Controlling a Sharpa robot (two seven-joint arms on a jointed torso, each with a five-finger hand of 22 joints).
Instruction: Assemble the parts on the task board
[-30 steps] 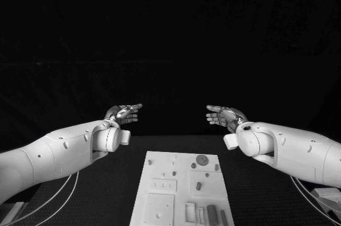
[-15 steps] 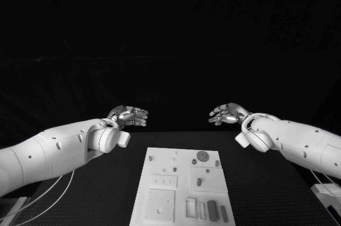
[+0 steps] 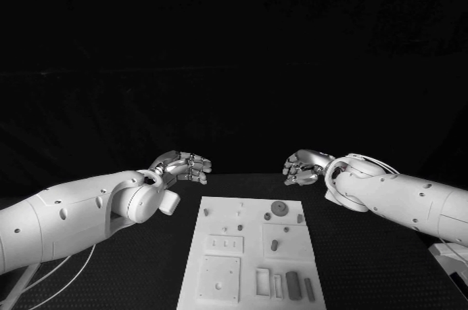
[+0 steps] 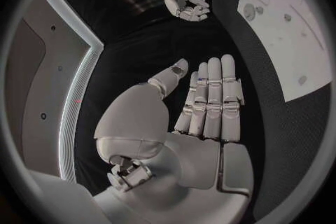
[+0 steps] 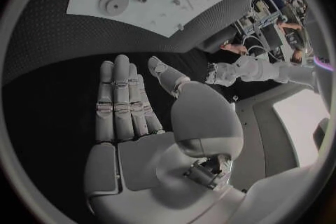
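Hands come first, left to right. My left hand [image 3: 183, 166] is at ten o'clock from the task board [image 3: 255, 256], fingers partly curled, side by side, holding nothing. The board lies in the middle, its long side running from me outward, small parts [image 3: 293, 286] on it. My right hand [image 3: 304, 166] is at two o'clock, also partly curled and empty. I think both are about equally near, just past the far edge.
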